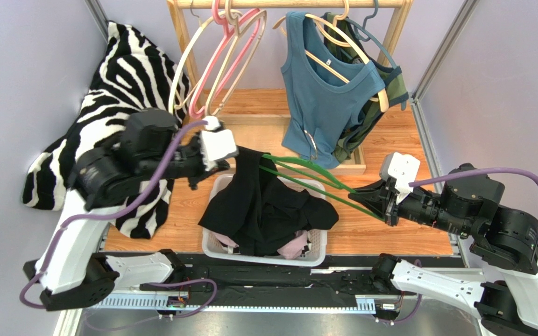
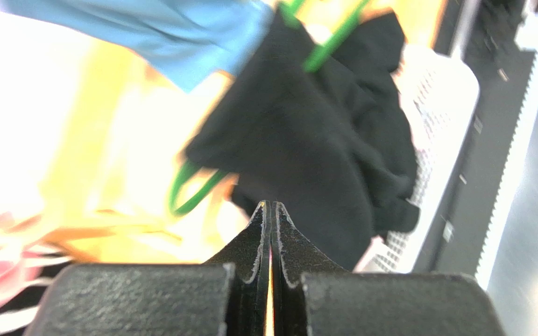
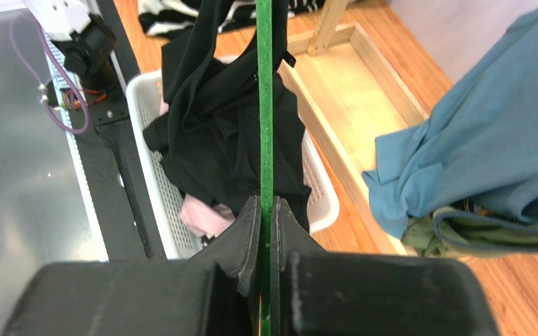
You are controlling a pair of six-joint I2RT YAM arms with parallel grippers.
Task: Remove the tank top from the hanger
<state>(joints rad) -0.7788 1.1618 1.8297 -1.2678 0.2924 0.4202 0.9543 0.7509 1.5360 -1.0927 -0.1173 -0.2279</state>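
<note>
A black tank top [image 1: 261, 203] hangs on a green hanger [image 1: 307, 175] and droops into a white basket [image 1: 317, 248]. My right gripper [image 1: 363, 196] is shut on the hanger's end; in the right wrist view the green bar [image 3: 265, 105] runs straight out from between the jaws of the right gripper [image 3: 266, 203] into the black cloth [image 3: 216, 119]. My left gripper [image 1: 237, 158] sits at the tank top's upper left edge. In the left wrist view the left gripper [image 2: 272, 204] is shut with nothing showing between its jaws. The black cloth [image 2: 321, 140] lies just beyond the tips.
A blue tank top [image 1: 321, 91] and a green garment [image 1: 384, 91] hang on the wooden rack [image 1: 180, 28]. Empty pink and cream hangers [image 1: 216, 63] hang to their left. A zebra-print cloth [image 1: 117, 105] lies at left. Pink clothing [image 1: 293, 246] is in the basket.
</note>
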